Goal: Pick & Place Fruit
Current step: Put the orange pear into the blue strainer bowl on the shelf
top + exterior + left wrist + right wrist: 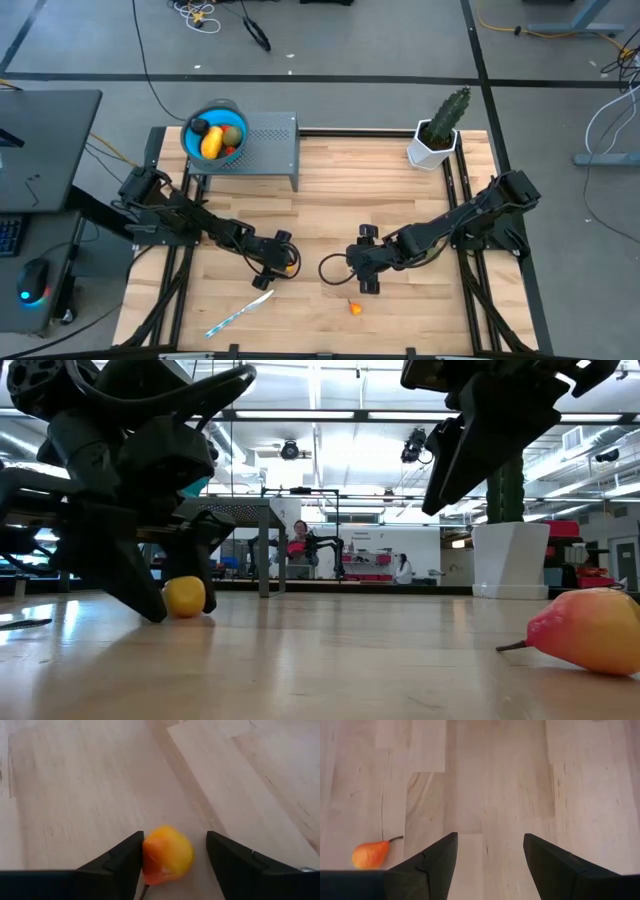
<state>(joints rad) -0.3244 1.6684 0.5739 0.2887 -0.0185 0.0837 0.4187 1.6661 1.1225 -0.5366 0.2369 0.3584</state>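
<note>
A small round yellow-orange toy fruit (167,855) lies on the wooden table between the fingers of my open left gripper (175,865), which is low over the table left of centre (282,258). The low view shows this fruit (185,597) resting on the tabletop. An orange-red toy pear (355,308) lies toward the near edge and shows large in the low view (590,630). My right gripper (490,865) is open and empty above bare wood, just beyond the pear (370,855). A blue bowl (190,148) on a grey stand holds more toy fruit. My left gripper is open around the round fruit, which lies on the table. One finger (125,862) has its inner side against the fruit's reddish side (149,860). A gap shows between the fruit and the other finger (235,862). The fingers slant down at it from the table's left.
The grey perforated stand (270,140) stands at the far left of the table. A green cactus in a white pot (438,135) is at the far right. A slim white-and-blue knife-like stick (240,313) lies near the near edge. Bare wood lies between the arms.
</note>
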